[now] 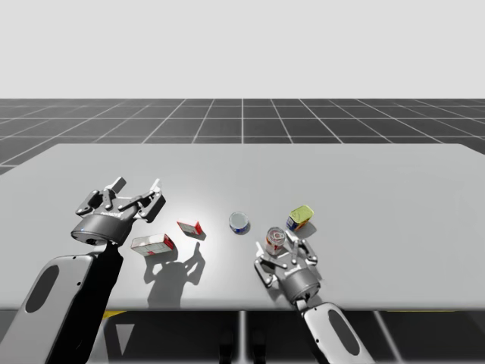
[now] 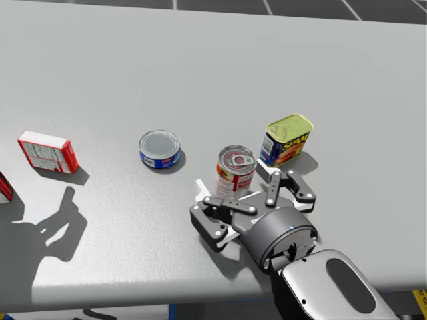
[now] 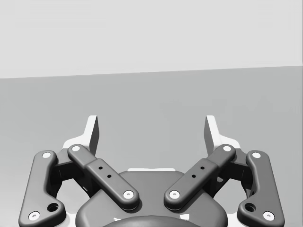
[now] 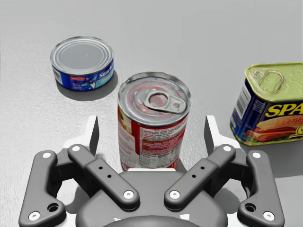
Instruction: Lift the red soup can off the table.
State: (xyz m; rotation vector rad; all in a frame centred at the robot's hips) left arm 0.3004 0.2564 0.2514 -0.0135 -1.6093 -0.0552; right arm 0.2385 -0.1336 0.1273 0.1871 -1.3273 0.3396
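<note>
Grey table point(image 2: 100, 67) holds the red soup can point(image 2: 235, 171) mid-frame, inside my right gripper point(image 2: 232, 181), fingers open; next it should squeeze and lift; left gripper point(image 1: 138, 189) open too

- Left gripper point(image 3: 151, 128): fingers point(image 3: 91, 135) spread wide; arm point(image 1: 76, 296) raised, apparently higher than my right.
- Right gripper point(image 4: 151, 128): fingers point(image 4: 210, 135) spread wide, held low, tilted forward and slightly down.

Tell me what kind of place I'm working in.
Likely a simulated test bench, not a real room: a plain grey table, a dark grid floor under a blank backdrop, and groceries like the red soup can.
</note>
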